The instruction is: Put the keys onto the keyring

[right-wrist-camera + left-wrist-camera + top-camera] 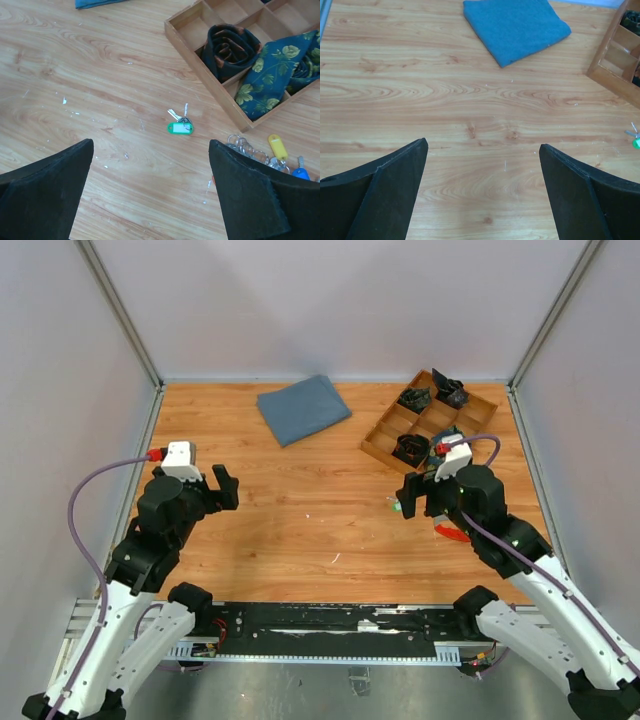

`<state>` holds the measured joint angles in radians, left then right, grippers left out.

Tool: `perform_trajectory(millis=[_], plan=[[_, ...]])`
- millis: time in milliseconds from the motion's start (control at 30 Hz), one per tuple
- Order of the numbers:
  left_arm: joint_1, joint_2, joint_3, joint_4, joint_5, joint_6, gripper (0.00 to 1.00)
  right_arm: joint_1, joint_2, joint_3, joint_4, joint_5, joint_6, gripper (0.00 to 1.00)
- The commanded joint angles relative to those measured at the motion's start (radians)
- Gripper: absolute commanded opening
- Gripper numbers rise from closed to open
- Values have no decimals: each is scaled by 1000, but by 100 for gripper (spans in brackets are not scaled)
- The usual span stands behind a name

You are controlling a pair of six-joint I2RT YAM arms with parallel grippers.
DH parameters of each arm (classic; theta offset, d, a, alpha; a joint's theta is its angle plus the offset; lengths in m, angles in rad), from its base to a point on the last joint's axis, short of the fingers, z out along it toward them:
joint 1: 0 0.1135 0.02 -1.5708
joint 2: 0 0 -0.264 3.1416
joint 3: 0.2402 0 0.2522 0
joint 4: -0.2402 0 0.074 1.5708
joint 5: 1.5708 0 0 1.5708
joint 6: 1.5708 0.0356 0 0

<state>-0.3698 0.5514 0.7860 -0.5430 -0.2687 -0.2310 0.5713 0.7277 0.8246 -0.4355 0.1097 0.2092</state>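
Note:
A bunch of silver keys (272,159) on small rings, with a yellow end (276,145) and a blue end (300,173), lies on the wooden table just past my right finger. The red keyring (452,533) shows in the top view as a curved red piece beside my right wrist; in the right wrist view only a red speck shows by the right finger. A separate key on a green tag (180,128) lies ahead of my right gripper (151,142), which is open and empty above the table. My left gripper (483,144) is open and empty, far left (225,487).
A wooden divider tray (380,445) with rolled dark fabrics stands at the back right, its near rim (200,70) close to the keys. A folded blue cloth (303,408) lies at the back centre. The green tag (636,142) also shows at the left wrist view's right edge.

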Motion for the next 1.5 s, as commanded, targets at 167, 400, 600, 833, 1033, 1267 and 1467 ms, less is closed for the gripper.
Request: perform_trajectory(millis=[167,400,600,833,1033,1267,1467], plan=[[0,-35,22,27,-10,7,100,-5,43,58,-151,129,42,98],[0,-36,34,16,32,-85,100,-5,113,144,-286,142,109,98],[0,-27,-8,27,23,-115,100,-4,157,137,-324,0,104,98],[0,34,-14,44,53,-98,100,-9,263,76,-250,-127,95,98],[1,63,-14,43,54,-95,100,-235,386,-21,-139,-227,102,98],[0,61,-19,50,62,-91,100,-471,515,-78,-15,-251,150,98],[0,62,-19,49,62,-91,100,-525,629,-56,44,-255,128,98]])
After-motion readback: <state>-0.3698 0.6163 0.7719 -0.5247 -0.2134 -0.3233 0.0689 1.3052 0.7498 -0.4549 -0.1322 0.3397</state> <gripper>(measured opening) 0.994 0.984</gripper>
